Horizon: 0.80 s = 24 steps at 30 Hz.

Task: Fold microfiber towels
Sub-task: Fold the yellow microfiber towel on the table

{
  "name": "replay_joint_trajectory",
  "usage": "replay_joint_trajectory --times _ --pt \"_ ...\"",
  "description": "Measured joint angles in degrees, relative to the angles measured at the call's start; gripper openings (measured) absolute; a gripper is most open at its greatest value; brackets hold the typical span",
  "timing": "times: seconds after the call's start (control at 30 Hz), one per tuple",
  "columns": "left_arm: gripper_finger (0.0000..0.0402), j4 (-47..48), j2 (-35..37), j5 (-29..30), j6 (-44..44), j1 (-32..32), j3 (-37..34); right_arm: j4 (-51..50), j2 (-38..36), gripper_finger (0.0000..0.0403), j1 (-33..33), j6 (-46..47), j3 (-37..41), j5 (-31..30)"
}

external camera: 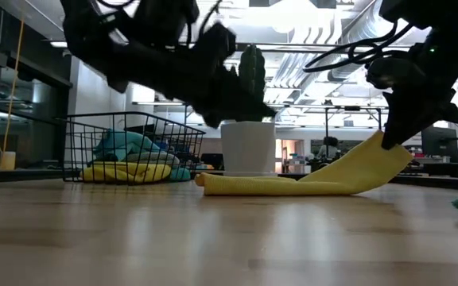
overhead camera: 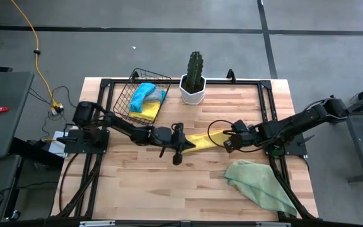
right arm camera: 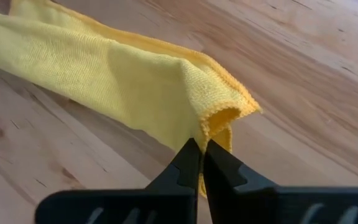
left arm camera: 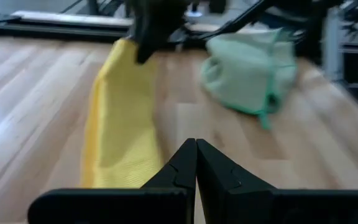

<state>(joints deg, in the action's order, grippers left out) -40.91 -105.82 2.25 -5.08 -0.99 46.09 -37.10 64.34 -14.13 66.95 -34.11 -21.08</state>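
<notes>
My right gripper (right arm camera: 199, 155) is pinched tight on one end of the yellow towel (right arm camera: 135, 81), its fingertips closed over the folded edge. In the low view that end is lifted off the table (overhead camera: 144, 183) while the rest of the towel lies flat as a long folded strip in front of the white pot (external camera: 247, 147) with the cactus (overhead camera: 195, 68).

My left gripper (left arm camera: 196, 163) is fully closed too, with nothing between its fingers; it hangs just beside the other end of the strip, near the table's middle. It doesn't touch the cloth.

A pale green towel (overhead camera: 260, 183) lies crumpled near the right front corner, well apart from the yellow one. The wire basket (overhead camera: 126, 98) sits at the back left, beside the pot, with a turquoise towel (overhead camera: 145, 96) on top of another yellow one (overhead camera: 150, 112) inside.
</notes>
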Motion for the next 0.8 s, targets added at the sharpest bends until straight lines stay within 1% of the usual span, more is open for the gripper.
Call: replay_joint_trajectory --times 0.23,0.33,0.47,0.53,0.63,0.73,0.8 --pt "0.0 0.46 -2.21 1.23 -0.18 -2.42 0.37 1.13 0.0 0.0 0.0 -0.58 0.0 -0.04" --pt "0.0 1.83 -2.19 1.42 0.46 -2.29 0.39 1.4 0.0 0.0 0.0 -0.04 0.0 -0.07" --pt "0.0 4.9 -2.19 1.82 3.57 -1.03 0.39 2.41 0.0 0.0 0.0 1.68 0.0 -0.07" --pt "0.0 6.82 -2.19 3.25 4.92 -0.41 0.39 4.63 0.0 0.0 -0.16 1.99 0.0 -0.1" --pt "0.0 8.45 -2.2 5.99 5.94 0.0 0.37 9.98 0.0 0.0 -0.24 0.06 0.0 -0.11" --pt "0.0 8.61 -2.2 6.34 5.86 -0.16 0.37 14.71 -0.02 0.0 -0.24 -1.6 0.0 -0.46" --pt "0.0 9.46 -2.19 6.38 5.84 -0.15 0.37 16.09 -0.02 0.0 -0.24 -2.3 0.0 -0.52"
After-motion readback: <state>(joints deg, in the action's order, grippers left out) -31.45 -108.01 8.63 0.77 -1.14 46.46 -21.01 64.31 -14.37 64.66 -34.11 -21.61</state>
